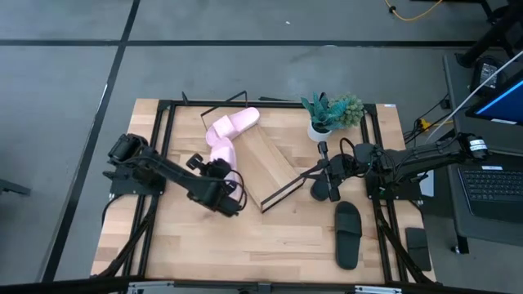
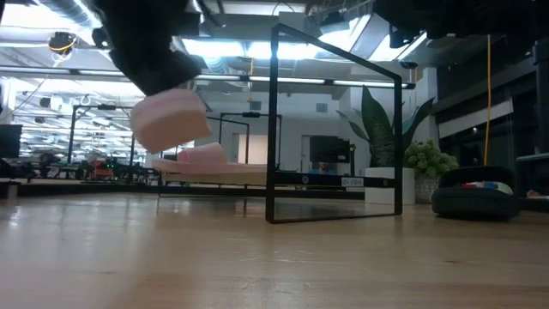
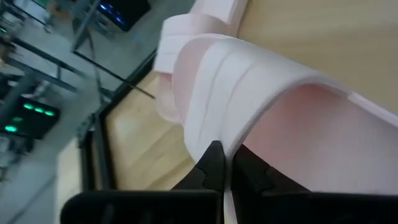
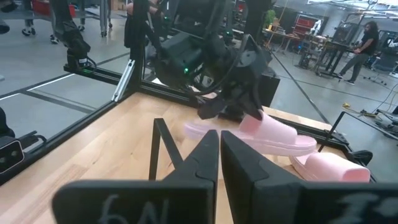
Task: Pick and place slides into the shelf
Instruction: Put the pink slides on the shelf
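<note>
Our left end effector (image 1: 222,175) is clamped on the strap of a pink slide (image 1: 222,151) and holds it up off the worktop (image 1: 278,237). The shelf (image 1: 270,167) sits just beside it, toward the right arm. Another pink slide (image 1: 235,124) lies at the shelf's far end. Our right end effector (image 1: 327,181) is squeezed shut with nothing in it, beside a black slide (image 1: 347,233).

Wooden table (image 1: 278,237) carries shelf (image 1: 265,159), black slide (image 1: 348,234), plant (image 1: 327,114).

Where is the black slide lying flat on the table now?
In the high view, the black slide lies at the table's right front, just below the right gripper.
</note>
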